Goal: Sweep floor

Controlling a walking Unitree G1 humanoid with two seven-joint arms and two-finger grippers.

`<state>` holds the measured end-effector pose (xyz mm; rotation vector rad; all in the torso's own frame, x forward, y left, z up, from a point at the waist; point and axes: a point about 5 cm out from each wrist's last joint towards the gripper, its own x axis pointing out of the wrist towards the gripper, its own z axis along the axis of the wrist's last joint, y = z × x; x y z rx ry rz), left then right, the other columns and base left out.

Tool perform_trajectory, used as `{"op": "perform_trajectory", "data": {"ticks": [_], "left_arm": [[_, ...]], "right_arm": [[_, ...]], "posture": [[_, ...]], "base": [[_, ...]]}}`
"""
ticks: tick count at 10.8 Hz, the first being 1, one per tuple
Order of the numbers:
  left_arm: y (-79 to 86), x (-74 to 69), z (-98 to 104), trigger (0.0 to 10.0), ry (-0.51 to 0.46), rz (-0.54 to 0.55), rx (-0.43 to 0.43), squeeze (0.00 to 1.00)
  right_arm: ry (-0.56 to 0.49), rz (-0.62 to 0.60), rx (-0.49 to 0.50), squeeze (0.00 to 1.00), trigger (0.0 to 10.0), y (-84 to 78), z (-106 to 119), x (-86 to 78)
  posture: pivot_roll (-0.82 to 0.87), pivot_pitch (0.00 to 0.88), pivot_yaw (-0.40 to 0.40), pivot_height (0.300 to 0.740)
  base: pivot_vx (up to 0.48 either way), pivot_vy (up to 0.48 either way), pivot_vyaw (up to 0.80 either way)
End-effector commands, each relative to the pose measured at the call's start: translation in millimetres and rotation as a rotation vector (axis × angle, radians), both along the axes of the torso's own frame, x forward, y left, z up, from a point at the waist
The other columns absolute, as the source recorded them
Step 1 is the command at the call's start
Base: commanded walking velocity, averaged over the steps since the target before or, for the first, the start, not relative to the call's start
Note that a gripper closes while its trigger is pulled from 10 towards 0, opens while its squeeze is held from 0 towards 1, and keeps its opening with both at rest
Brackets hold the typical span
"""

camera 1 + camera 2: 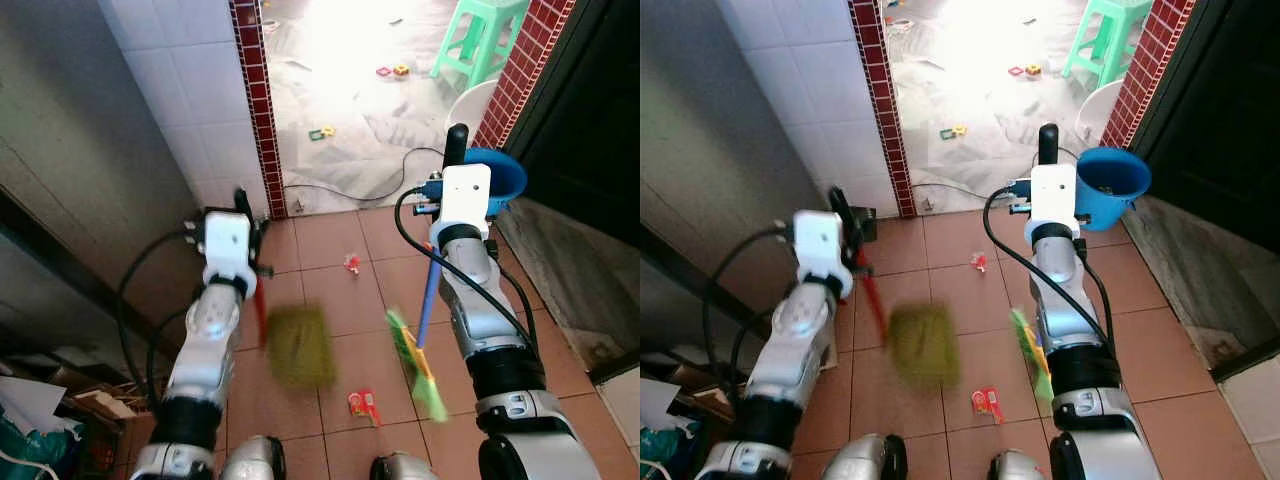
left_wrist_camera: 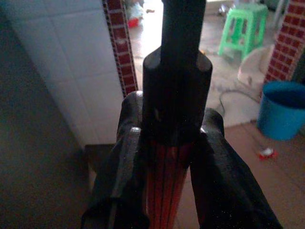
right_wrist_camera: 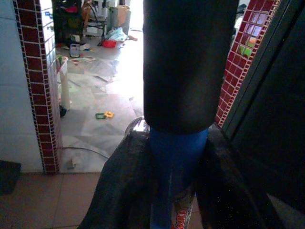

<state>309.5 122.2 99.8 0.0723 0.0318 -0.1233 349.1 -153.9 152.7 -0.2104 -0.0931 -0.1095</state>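
The left gripper [image 2: 164, 157] jaws clamp the dustpan handle [image 2: 167, 176]; the right gripper [image 3: 167, 167] jaws clamp the broom [image 1: 427, 300]. Red wrappers [image 1: 364, 403] lie on the tiled floor [image 1: 330, 300] beside the dustpan [image 1: 300, 347].

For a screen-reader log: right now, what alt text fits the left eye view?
The left gripper holds a red-handled dustpan and the right gripper a blue-handled broom, both over a terracotta tile floor. Red scraps lie between them; a blue bucket stands at the doorway.
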Motion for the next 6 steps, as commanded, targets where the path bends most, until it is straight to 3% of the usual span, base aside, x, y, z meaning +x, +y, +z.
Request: {"op": "perform_trajectory", "data": {"ticks": [1,5,6], "left_arm": [[1.7,1.7,7,10.0,-0.027,-0.020,0.044,0.00],[-8.2,-1.1,-19,10.0,0.124,-0.038,0.041,0.00],[-14.1,-0.8,-28,10.0,0.174,-0.034,-0.008,0.00]], "right_arm": [[-0.022,0.013,-0.023,0.00,10.0,3.2,6,2.0],[0.087,0.003,0.027,0.00,10.0,4.8,-8,4.6],[0.147,-0.013,0.114,0.00,10.0,4.6,-15,5.3]], "posture": [[-0.02,0.069,0.040,0.740],[-0.02,0.062,0.039,0.740],[-0.02,0.062,0.041,0.740]], "base": [[0.000,0.000,0.00],[0.000,0.000,0.00],[0.000,0.000,0.00]]}}
